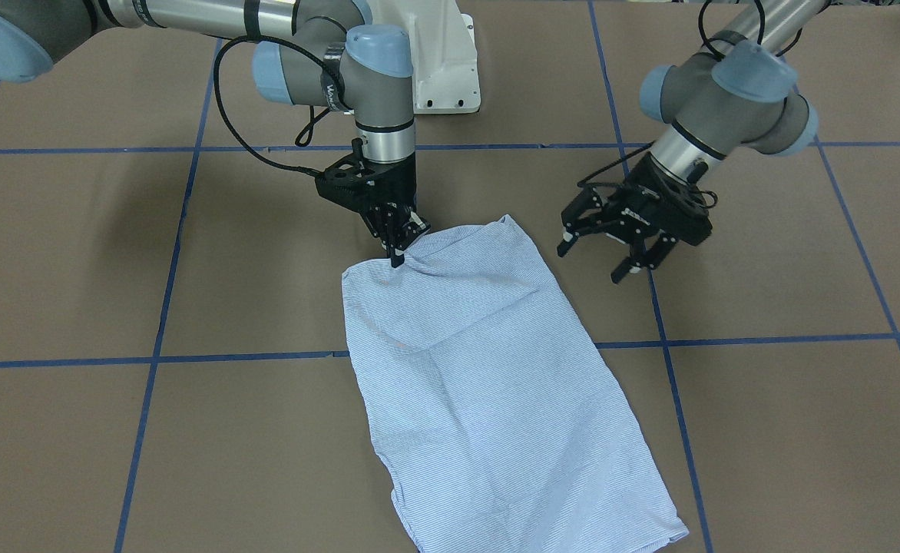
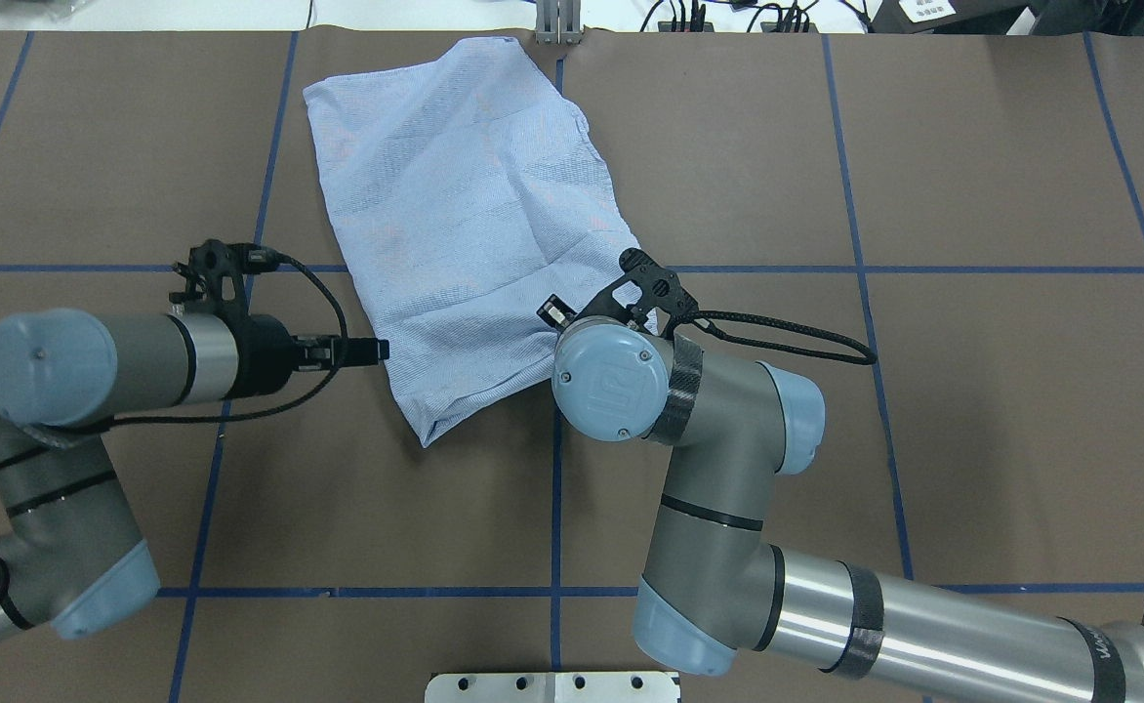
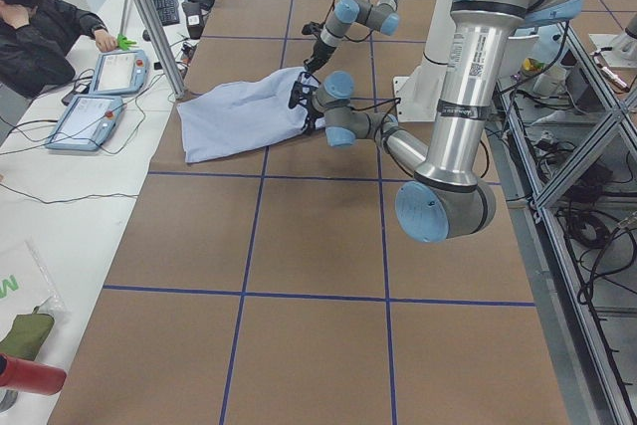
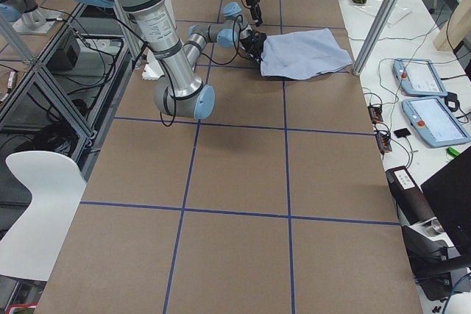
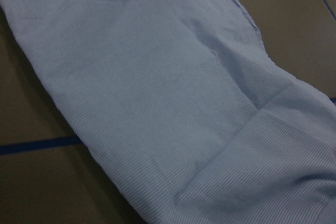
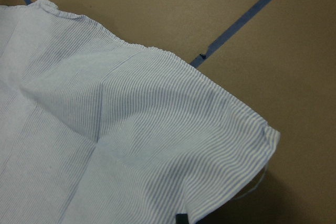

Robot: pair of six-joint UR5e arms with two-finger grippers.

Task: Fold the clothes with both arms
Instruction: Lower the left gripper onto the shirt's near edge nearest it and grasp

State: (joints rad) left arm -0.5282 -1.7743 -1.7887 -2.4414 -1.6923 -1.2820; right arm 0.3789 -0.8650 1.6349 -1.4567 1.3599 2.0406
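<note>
Pale-blue and white fine stripes mark the shirt (image 1: pixel 488 369), which lies flat in a long, narrow band on the brown table (image 1: pixel 788 430); one short end is towards the robot and the other reaches the far edge on the operators' side. No sleeve, collar or button shows, so I judge the sides and sleeves are already turned in and the first folds are done. The cloth has a few soft creases across its middle, but its long edges look fairly even. At the near short end, a little in from one corner, the right pincer (image 1: pixel 398 250) is clamped on the hem; its fingers are together and the fabric puckers up to them. The right wrist view shows that rounded corner raised just off the table. The left pincer (image 1: pixel 594 259) is beside the other near corner and apart from the cloth; its fingers are spread and hold nothing. What seems left is the end-over-end fold; for that the left side would need its own hold on the free corner, so that both corners rise level and the band does not skew. Blue tape lines (image 1: pixel 765 338) cross the table under and around the shirt.
</note>
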